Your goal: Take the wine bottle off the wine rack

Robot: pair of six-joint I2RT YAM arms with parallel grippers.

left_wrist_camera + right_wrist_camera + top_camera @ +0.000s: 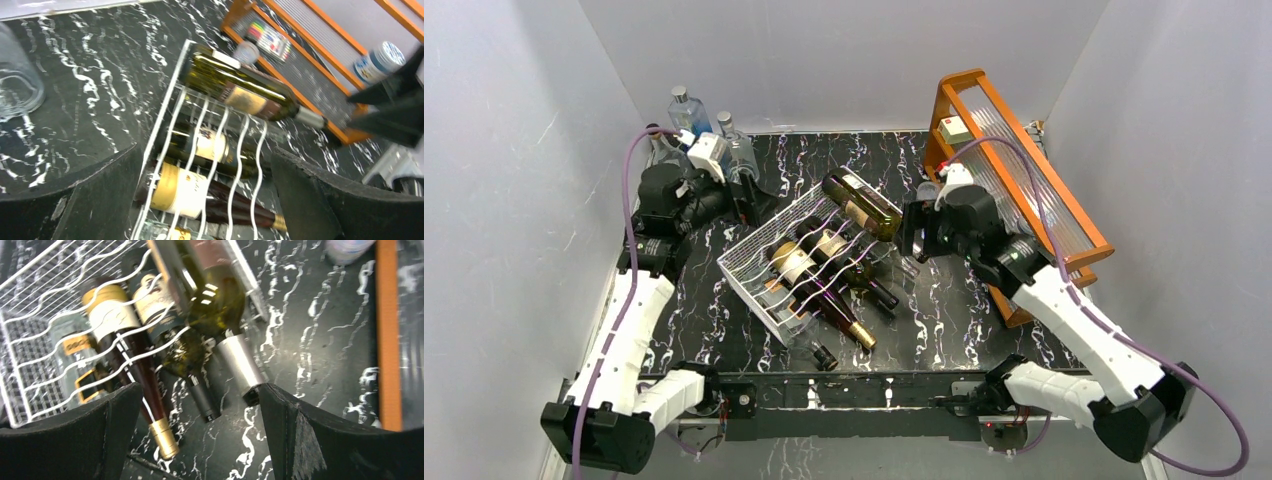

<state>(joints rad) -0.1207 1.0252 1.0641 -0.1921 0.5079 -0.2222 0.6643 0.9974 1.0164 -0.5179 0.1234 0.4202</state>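
top view of a dark marbled bench with two robot arms reaching in toward a white wire wine rack at its middle. the wine bottle, green with a tan label, lies slantwise on the rack's far rim, above the other bottles cradled under the wavy wires; its foil-wrapped neck sticks out past the rack toward the right. the left pincer hovers wide at the rack's left side, nothing between its fingers. the right pincer is also wide and holds nothing, with the foil neck just ahead of its gap and close to its right finger. likely hazards: the bottle looks perched on the rim and not seated in a cradle, so a nudge from either arm could roll it down onto the bench. a grip on the smooth tapered neck alone may slip or let the heavy body swing. the neighbouring necks lie just beside it and could be caught instead. a low pull could snag the wires and drag the light rack. the orange wooden frame stands close behind the right arm, leaving little room to back away.
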